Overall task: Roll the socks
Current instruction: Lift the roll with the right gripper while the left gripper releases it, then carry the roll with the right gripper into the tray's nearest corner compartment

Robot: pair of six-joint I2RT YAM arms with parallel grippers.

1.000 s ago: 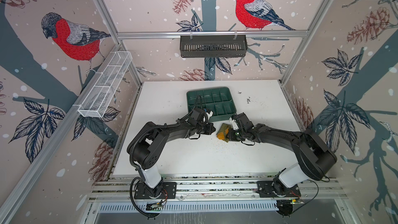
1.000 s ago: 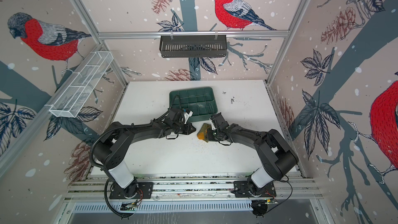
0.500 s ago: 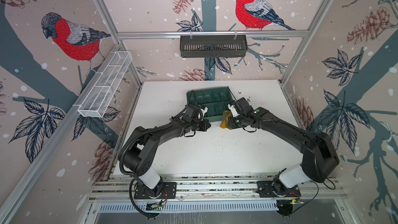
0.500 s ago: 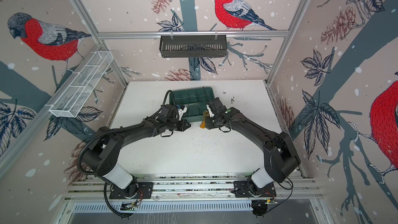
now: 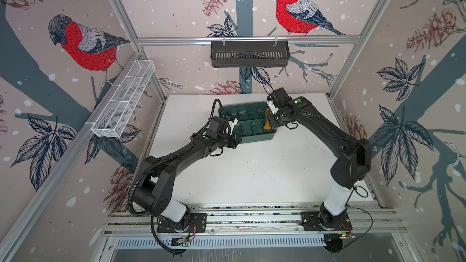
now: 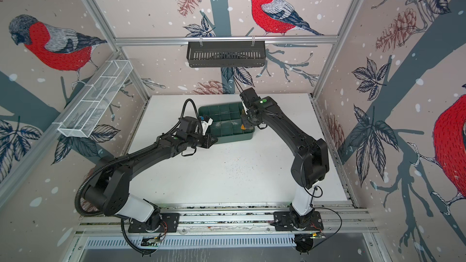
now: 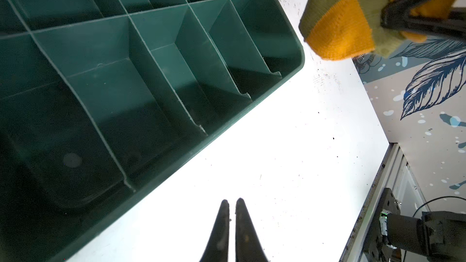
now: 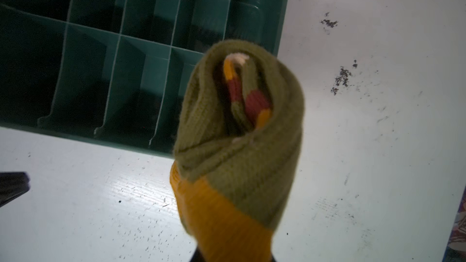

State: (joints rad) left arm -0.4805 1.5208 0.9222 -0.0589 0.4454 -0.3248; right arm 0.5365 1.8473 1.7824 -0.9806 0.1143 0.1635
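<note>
Right wrist cam: rolled socks (image 8: 239,147) w/ striped cuffs tucked inside. Left wrist cam: right fingers (image 7: 416,18) clamp them; left fingers (image 7: 222,225) nearly together, empty.

The socks (image 8: 242,152) are olive green with a mustard-orange toe and brown, cream and orange stripes, the tray (image 7: 100,84) dark green, the bench (image 5: 252,172) white.

Left arm (image 5: 176,155) extended, left fingers (image 7: 222,228) pressed together, right arm (image 5: 325,127) reaching farther, right fingers (image 7: 413,13) clamped.
</note>
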